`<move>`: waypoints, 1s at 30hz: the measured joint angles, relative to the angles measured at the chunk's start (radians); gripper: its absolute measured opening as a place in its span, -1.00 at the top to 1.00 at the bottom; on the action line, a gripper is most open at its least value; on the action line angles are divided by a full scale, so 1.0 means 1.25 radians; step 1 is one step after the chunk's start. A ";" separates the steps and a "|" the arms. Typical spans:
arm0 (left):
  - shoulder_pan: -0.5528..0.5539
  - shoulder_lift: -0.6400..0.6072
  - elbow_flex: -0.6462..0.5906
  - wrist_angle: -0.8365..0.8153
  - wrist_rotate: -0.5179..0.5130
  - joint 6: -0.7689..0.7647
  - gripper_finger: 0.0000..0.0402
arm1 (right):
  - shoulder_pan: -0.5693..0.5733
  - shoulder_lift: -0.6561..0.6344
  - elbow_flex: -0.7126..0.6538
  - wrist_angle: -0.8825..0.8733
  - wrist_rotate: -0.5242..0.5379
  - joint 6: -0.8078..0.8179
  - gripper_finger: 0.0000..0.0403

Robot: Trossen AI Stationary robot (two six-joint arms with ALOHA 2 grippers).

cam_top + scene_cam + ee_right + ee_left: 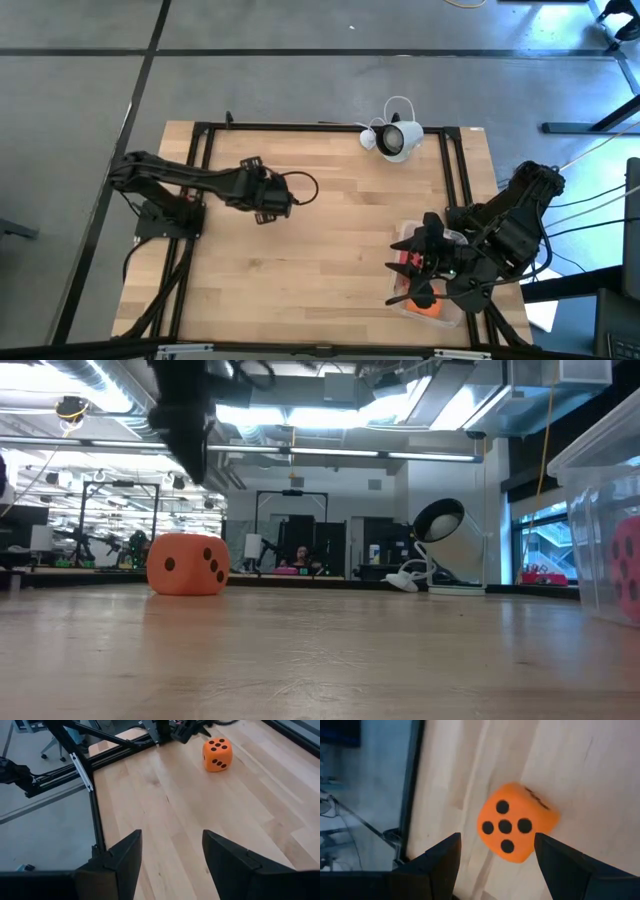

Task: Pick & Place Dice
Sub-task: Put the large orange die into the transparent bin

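Below left end effector [495, 857] — orange die [516, 822]

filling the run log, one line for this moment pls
left pincer open above orange die on table | right pincer open, empty, over bin

Left end effector [495, 857] hangs spread wide above the table; right end effector [170, 855] apparently empty, fingers parted

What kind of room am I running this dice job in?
Probably a robotics lab or open workshop: exposed ceiling ducts and strip lights overhead, other workbenches with equipment behind the wooden table, and a person seated at screens far back.
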 joint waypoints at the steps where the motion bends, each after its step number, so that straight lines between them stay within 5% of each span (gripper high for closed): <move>1: 0.008 0.004 -0.009 0.006 0.012 0.011 -0.23 | 0.000 0.000 0.000 0.000 0.000 0.005 -0.02; 16: 0.026 0.005 -0.115 0.140 0.143 0.239 -0.23 | -0.008 0.000 0.000 0.000 0.000 0.125 -0.02; 30: 0.030 0.005 -0.178 0.139 0.037 0.248 -0.23 | -0.017 0.000 0.000 0.000 0.018 0.148 -0.02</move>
